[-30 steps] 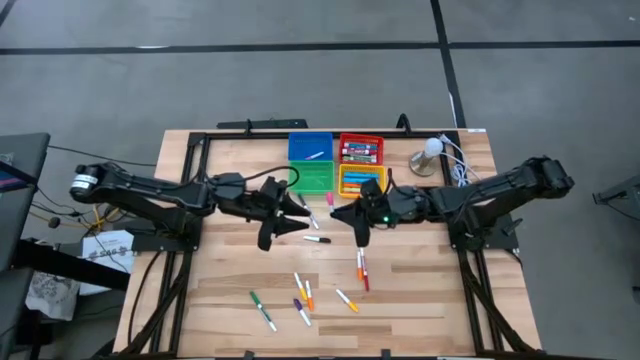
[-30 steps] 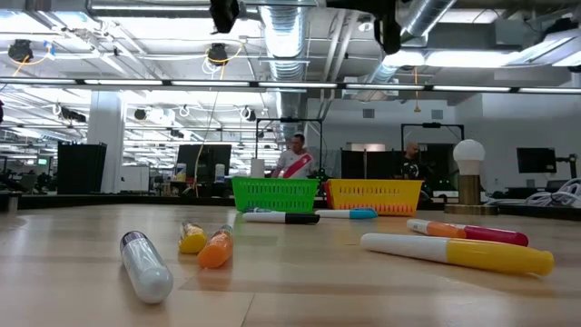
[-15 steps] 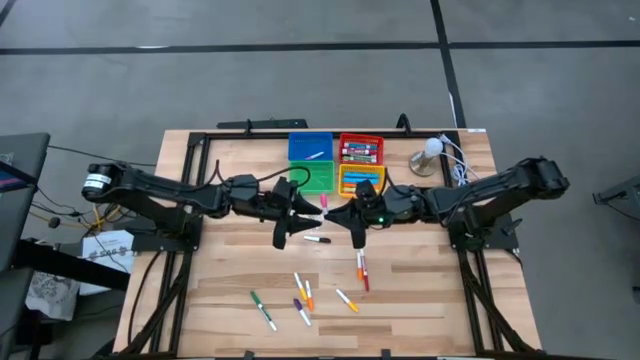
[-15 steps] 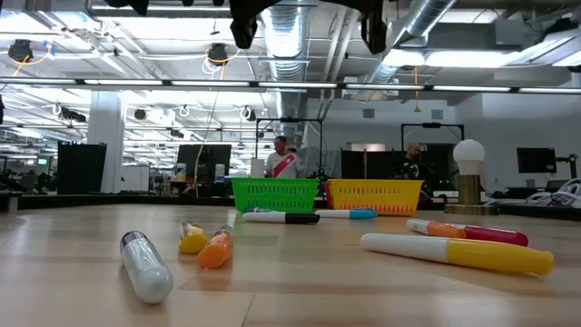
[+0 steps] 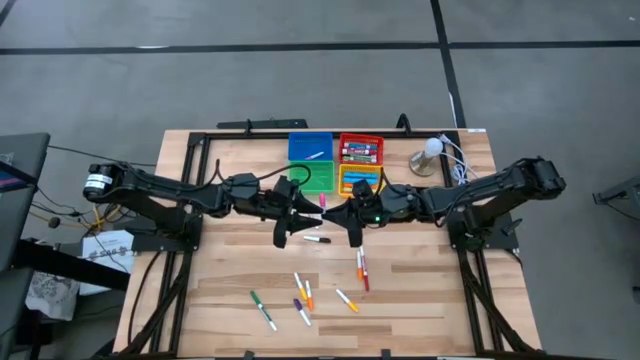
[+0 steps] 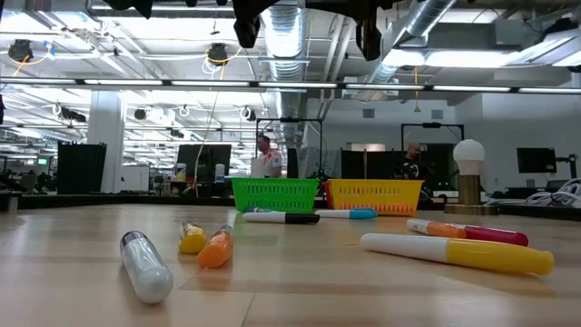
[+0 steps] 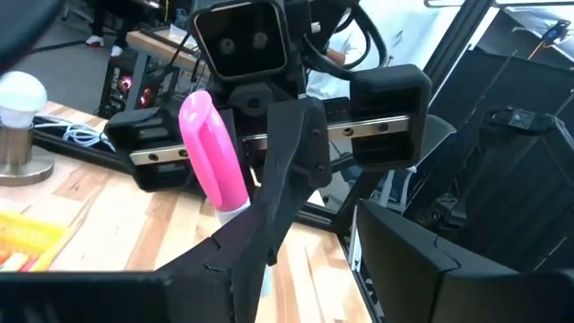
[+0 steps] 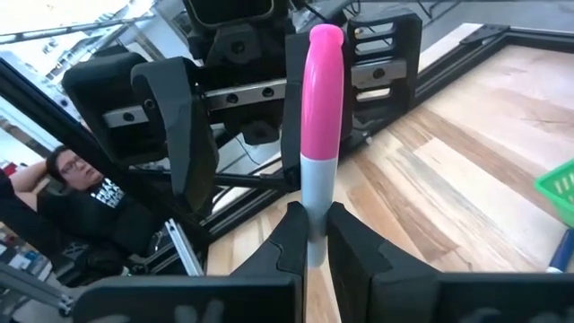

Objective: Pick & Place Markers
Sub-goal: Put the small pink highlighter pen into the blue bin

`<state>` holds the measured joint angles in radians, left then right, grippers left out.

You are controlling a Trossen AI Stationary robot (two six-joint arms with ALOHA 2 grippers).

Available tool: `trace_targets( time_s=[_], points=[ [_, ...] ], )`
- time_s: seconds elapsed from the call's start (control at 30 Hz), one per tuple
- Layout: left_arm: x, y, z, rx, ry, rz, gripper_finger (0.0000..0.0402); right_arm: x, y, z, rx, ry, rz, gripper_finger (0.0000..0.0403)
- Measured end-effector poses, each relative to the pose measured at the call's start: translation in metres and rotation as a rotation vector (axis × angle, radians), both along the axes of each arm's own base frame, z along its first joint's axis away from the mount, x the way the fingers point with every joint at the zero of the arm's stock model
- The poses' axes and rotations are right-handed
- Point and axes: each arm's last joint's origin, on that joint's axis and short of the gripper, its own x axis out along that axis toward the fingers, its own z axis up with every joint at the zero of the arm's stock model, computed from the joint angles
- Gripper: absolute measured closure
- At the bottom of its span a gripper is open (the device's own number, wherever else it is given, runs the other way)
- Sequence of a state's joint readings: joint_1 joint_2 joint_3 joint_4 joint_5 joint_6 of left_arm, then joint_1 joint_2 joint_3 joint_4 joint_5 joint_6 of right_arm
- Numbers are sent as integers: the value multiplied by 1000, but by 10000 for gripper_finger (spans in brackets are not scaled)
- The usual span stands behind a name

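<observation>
High view: both arms have closed in above the bench (image 5: 230, 290) since a second ago.
Right end effector (image 8: 309, 235): clamped on pink marker (image 8: 316, 135).
Left end effector (image 5: 308, 222): fingers apart, facing it.

Overhead, table-level, two facing wrist views

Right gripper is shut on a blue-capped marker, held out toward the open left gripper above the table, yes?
Not quite: the cap is pink, not blue. The right wrist view shows the right gripper shut on the pink-capped marker, with the open left gripper facing it; the high view puts both above the table.
</observation>
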<state>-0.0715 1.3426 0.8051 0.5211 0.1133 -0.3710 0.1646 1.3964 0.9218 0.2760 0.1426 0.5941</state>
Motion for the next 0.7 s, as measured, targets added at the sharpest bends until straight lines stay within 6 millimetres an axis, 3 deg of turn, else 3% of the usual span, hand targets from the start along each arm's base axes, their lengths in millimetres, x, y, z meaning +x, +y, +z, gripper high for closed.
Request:
trace_targets(
  time_s=[0.7],
  points=[
    [-5, 3, 1, -33, 49, 66, 229, -2, 1, 4, -5, -15, -28, 388]
  ],
)
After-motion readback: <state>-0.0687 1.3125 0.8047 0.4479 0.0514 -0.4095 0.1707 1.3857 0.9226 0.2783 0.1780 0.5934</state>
